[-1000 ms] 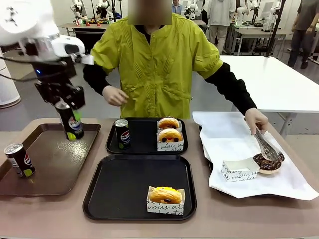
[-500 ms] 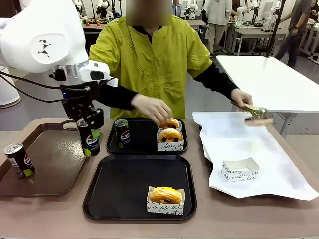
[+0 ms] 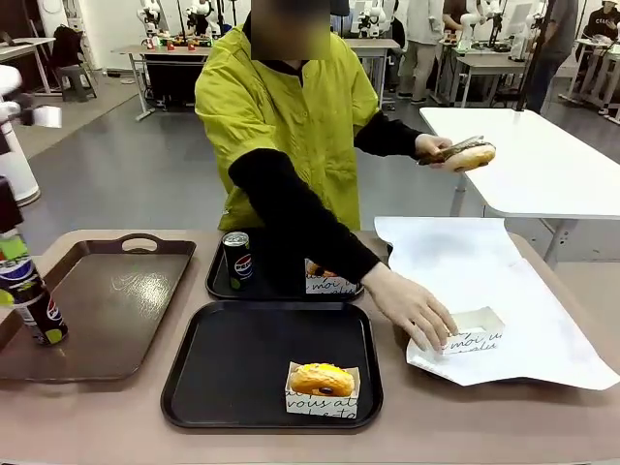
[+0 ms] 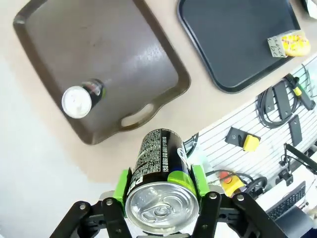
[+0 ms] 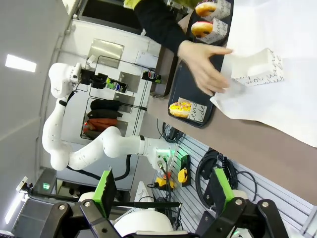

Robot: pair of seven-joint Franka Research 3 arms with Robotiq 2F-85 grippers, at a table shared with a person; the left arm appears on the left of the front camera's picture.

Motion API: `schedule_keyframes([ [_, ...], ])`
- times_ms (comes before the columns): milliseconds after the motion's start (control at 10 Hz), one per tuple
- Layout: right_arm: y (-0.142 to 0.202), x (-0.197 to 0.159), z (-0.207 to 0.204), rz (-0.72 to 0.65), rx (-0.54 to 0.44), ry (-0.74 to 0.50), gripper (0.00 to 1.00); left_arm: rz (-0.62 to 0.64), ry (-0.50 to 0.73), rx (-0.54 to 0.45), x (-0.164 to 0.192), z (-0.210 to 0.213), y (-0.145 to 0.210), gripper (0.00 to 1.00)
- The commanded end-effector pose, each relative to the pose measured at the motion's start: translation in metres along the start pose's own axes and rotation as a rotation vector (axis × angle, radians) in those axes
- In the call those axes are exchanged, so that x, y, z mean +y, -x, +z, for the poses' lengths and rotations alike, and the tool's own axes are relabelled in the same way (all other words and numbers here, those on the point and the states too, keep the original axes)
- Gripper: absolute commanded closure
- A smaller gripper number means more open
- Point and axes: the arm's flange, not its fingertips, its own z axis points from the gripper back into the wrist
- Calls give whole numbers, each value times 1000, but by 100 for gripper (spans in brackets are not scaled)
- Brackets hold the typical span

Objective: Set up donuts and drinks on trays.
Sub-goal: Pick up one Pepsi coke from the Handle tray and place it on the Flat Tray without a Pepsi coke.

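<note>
My left gripper (image 4: 159, 181) is shut on a black Pepsi can (image 4: 159, 173), held in the air beyond the handle end of the brown tray (image 4: 114, 54). In the front view that can (image 3: 16, 279) hangs at the far left edge. The far black tray (image 3: 281, 286) holds a can (image 3: 237, 260) and a boxed donut (image 3: 329, 284) partly behind the person's arm. On the near black tray (image 3: 242, 358) sits a yellow donut in its box (image 3: 322, 387). My right gripper (image 5: 163, 196) is open and holds nothing, far from the table.
Another can (image 4: 81, 98) stands on the brown tray (image 3: 107, 300). The person's hand (image 3: 417, 310) reaches toward an empty white box (image 3: 477, 329) on white paper (image 3: 484, 271). Their other hand holds tongs with a donut (image 3: 470, 153) high above the right side.
My left arm swung the can from over the brown tray toward the black trays, then back to the far left edge. The person lifted a donut from the white paper with tongs and reached for the box.
</note>
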Motion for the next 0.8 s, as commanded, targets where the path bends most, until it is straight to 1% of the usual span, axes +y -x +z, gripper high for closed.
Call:
schedule_keyframes([
  [0, 1, 1, 0, 16, -5, -14, 0, 18, -6, -37, 3, -4, -9, 41],
  [100, 1, 1, 0, 16, -5, -14, 0, 57, -20, -61, 1, -4, 1, 41],
  [200, 1, 1, 0, 16, -5, -14, 0, 17, 4, -13, 6, 2, 5, 41],
  [700, 1, 1, 0, 16, -5, -14, 0, 17, 4, -13, 6, 2, 5, 41],
])
